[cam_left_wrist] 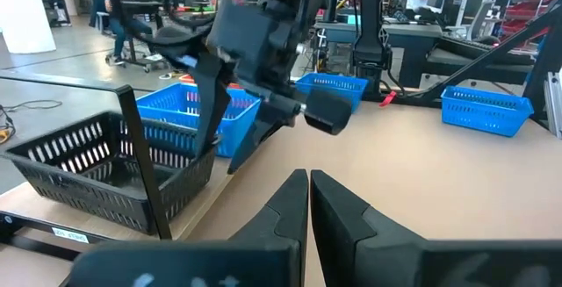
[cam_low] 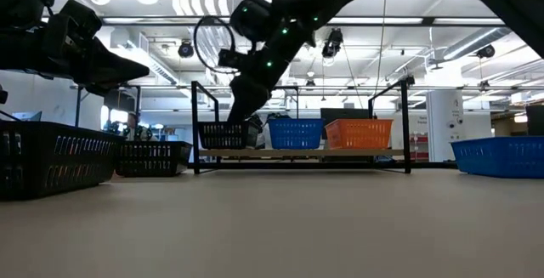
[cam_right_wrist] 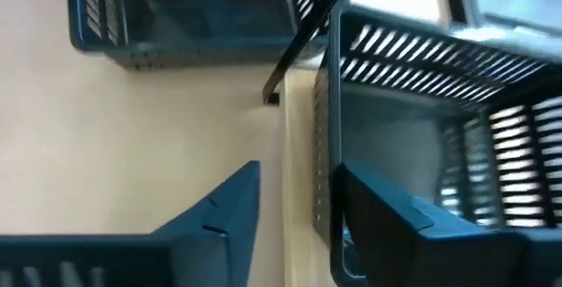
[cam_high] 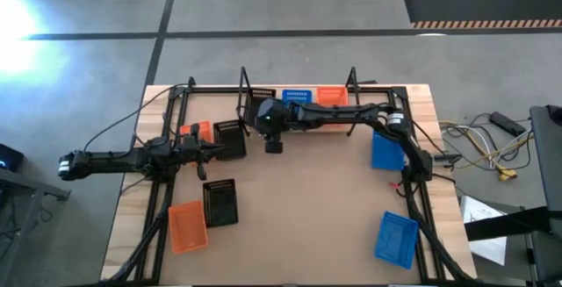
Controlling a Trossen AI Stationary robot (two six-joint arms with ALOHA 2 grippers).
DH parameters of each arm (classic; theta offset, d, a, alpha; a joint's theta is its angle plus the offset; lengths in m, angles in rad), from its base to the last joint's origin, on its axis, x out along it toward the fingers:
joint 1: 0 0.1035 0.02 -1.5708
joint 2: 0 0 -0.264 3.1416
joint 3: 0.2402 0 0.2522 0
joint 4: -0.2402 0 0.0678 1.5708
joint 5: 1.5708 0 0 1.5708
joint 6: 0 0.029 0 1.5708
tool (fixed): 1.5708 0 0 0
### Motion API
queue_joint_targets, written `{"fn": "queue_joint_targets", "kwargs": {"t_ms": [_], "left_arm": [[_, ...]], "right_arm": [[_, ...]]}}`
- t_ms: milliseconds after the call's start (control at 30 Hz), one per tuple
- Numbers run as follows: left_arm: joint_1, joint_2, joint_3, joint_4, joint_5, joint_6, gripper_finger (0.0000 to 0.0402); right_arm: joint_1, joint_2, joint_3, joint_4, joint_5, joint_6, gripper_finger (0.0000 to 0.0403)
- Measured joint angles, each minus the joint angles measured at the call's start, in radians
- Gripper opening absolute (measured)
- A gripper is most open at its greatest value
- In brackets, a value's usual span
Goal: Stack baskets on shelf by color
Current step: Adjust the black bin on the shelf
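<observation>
Right fingers straddle black basket wall at shelf edge.

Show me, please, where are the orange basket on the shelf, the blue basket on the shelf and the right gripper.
orange basket on the shelf point(cam_low: 359, 133), low view, front wall.
blue basket on the shelf point(cam_low: 296, 133), low view, front wall.
right gripper point(cam_right_wrist: 294, 212), right wrist view, between the fingertips.

high view straight down over the brown wooden tabletop; low view level across it; wrist views close in. shared by all: light wooden shelf board flanked by black wire uprights.
</observation>
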Motion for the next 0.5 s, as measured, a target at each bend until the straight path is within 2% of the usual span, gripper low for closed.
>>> {"fn": "queue_joint_targets", "kwargs": {"t_ms": [300,500], "left_arm": [[0.0,0.0,0.0,0.0,0.0,0.0,0.0],[0.0,0.0,0.0,0.0,0.0,0.0,0.0]], "right_arm": [[0.0,0.02,0.091,-0.136,0.006,0.002,0.0019],[-0.008,0.013,0.135,-0.224,0.002,-0.032,0.0015]]}}
